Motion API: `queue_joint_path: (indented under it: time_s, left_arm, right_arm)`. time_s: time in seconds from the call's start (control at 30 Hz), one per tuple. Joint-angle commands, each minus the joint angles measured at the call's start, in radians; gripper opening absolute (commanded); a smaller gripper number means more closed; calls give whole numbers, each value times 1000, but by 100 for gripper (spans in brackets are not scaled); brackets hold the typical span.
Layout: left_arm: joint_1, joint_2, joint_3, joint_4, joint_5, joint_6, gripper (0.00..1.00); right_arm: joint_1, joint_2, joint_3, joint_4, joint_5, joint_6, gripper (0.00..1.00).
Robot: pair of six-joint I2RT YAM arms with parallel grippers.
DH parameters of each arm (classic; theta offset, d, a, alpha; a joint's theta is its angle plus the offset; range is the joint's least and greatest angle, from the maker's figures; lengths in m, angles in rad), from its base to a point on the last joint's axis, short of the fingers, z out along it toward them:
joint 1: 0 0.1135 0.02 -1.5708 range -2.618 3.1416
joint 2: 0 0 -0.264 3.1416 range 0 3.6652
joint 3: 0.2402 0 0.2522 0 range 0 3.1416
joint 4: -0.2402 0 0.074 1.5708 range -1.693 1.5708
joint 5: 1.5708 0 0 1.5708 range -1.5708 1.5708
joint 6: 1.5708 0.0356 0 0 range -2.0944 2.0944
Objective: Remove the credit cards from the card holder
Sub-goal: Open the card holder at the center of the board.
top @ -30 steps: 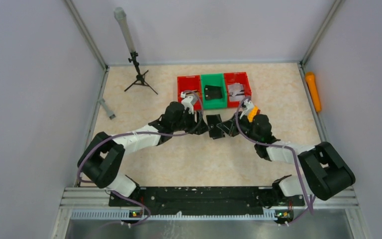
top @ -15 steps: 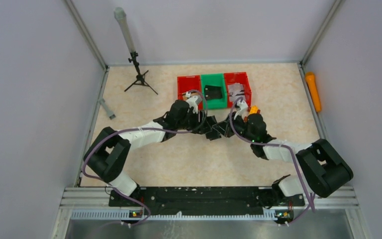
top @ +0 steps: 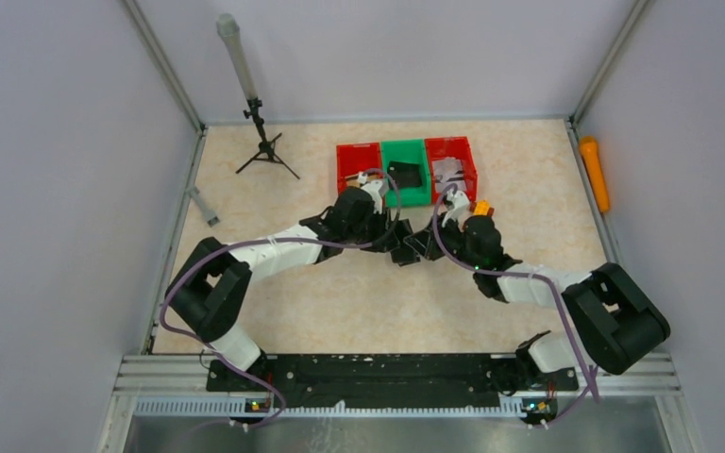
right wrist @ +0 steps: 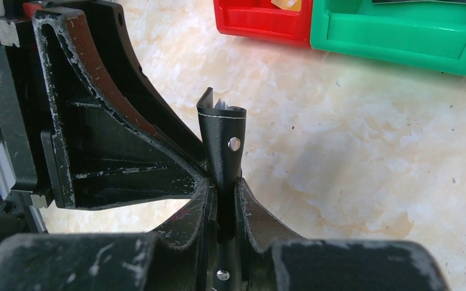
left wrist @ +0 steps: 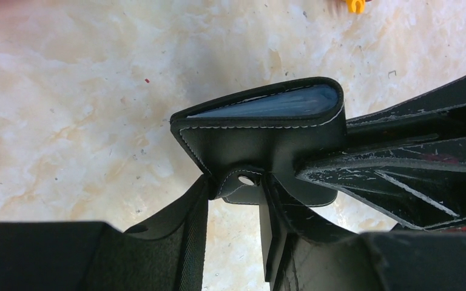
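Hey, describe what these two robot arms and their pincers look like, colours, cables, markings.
The left arm and right arm both have black joint housings and white links. A thin purple cable runs along each. The right arm has an orange piece near its wrist. The pincer fingers are black, ribbed with triangular cut-outs, edges scuffed pale.

Pretty plain setup: a beige marbled worktop (top: pixel 359 302) is seen, with three bins lined up side by side at the far middle: a red bin (top: pixel 359 146), a green bin (top: pixel 404 142) and another red one (top: pixel 448 142). A black tripod (top: pixel 264 151) is stood far left, a short grey rod (top: pixel 202 206) is left by the left wall, and an orange cylinder (top: pixel 595 173) is laid along the right edge.
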Motion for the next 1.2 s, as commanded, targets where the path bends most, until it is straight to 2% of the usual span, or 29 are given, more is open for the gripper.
queue_joint_path:
  time_s: [0.0, 0.13, 0.4, 0.5, 0.67, 0.8, 0.87, 0.97, 1.1, 1.17]
  left_arm:
    - [29, 13, 33, -120, -247, 23, 34]
    - [29, 35, 68, -191, -318, 20, 40]
    - [29, 57, 108, -269, -422, 0, 40]
    - [29, 51, 108, -279, -454, -1, 36]
    - [32, 58, 122, -306, -504, -7, 18]
    - [32, 25, 87, -244, -437, -10, 17]
    - [33, -15, 43, -181, -394, -7, 21]
    - [47, -89, -36, -63, -290, -13, 38]
    - [64, -181, -146, 119, -138, -22, 66]
    - [66, -193, -169, 167, -89, -21, 72]
  right_arm:
    - [7, -34, 41, 15, 25, -17, 0]
    - [7, -41, 42, -1, 45, -20, 0]
    - [6, -40, 43, -12, 58, -19, 0]
    - [7, -43, 44, -19, 69, -18, 0]
    - [5, -44, 43, -19, 74, -18, 0]
    - [6, -43, 42, -22, 85, -13, 0]
    - [5, -45, 40, -22, 92, -10, 0]
    - [5, -49, 36, -19, 101, 2, 0]
    - [3, -50, 30, -7, 98, 13, 0]
    - [2, -49, 28, -3, 95, 16, 0]
